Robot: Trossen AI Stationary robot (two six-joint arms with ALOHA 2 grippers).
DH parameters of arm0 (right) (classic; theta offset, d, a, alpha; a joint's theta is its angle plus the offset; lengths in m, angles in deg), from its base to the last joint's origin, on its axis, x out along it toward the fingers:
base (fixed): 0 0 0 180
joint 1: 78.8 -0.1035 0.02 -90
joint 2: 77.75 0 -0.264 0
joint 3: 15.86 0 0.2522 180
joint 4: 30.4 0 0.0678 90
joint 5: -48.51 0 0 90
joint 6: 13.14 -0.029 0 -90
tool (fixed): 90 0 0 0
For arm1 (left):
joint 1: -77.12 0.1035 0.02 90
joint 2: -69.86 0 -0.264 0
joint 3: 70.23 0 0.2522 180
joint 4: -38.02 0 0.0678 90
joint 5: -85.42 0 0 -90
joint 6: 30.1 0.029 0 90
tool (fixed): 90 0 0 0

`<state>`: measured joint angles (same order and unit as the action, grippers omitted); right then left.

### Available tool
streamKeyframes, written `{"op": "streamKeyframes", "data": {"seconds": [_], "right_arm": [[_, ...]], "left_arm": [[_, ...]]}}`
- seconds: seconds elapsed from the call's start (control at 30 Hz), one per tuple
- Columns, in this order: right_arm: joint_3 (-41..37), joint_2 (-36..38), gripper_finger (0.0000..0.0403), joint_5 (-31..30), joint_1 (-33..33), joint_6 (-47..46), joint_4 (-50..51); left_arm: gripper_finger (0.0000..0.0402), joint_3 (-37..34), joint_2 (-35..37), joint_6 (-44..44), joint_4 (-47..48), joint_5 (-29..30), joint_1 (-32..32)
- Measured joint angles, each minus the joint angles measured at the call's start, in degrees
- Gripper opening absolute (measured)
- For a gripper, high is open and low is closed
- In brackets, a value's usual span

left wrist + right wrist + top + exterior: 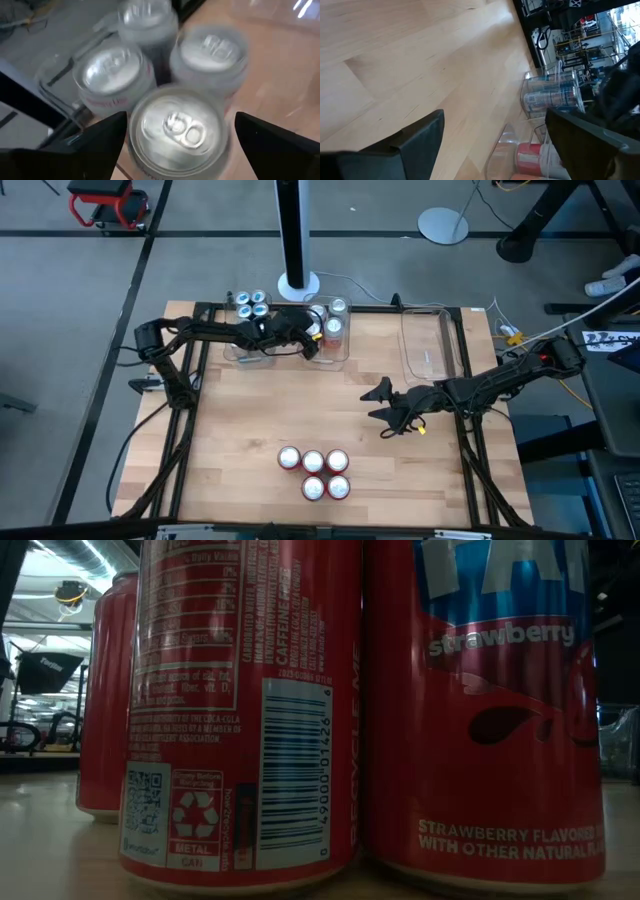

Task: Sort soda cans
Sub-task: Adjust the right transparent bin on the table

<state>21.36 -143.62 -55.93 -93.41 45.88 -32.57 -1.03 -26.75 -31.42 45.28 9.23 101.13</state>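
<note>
Several silver-grey cans with silver tops stand upright and close together inside a clear tub at the middle of the table's far edge. My left gripper (300, 338) hangs over them, open. Its fingers (107, 140) stand on either side of the nearest can (180, 127), with a narrow gap on each side. Teal cans (250, 305) stand at the far left corner. Several red cans (315, 472) stand grouped near the front edge and fill the low view (240, 710). My right gripper (385, 405) is open and empty above the table's middle right.
A clear tub (430, 340) stands at the far right with nothing in it. Bare wood lies between the tubs and the red cans. The right wrist view shows the tubs beyond its fingers, with a teal can (552, 95) and a red can (530, 152). A black frame rims the table.
</note>
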Motion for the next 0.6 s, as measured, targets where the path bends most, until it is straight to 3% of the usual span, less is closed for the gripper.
{"op": "streamKeyframes", "data": {"seconds": [0.4,0.5,0.6], "right_arm": [[1.97,0.39,0.0347,-0.24,0.39,-2.29,1.11],[7.28,2.59,0.0347,-0.79,0.39,-1.36,8.42],[15.82,4.93,0.0347,-3.44,0.53,-1.84,23.95]], "left_arm": [[0.0358,1.26,20.55,3.44,17.66,-0.11,-5.01],[0.0359,-1.58,25.81,3.24,17.44,-0.09,-7.22],[0.0359,-7.7,30.49,3.18,12.01,-0.15,-9.83]]}}
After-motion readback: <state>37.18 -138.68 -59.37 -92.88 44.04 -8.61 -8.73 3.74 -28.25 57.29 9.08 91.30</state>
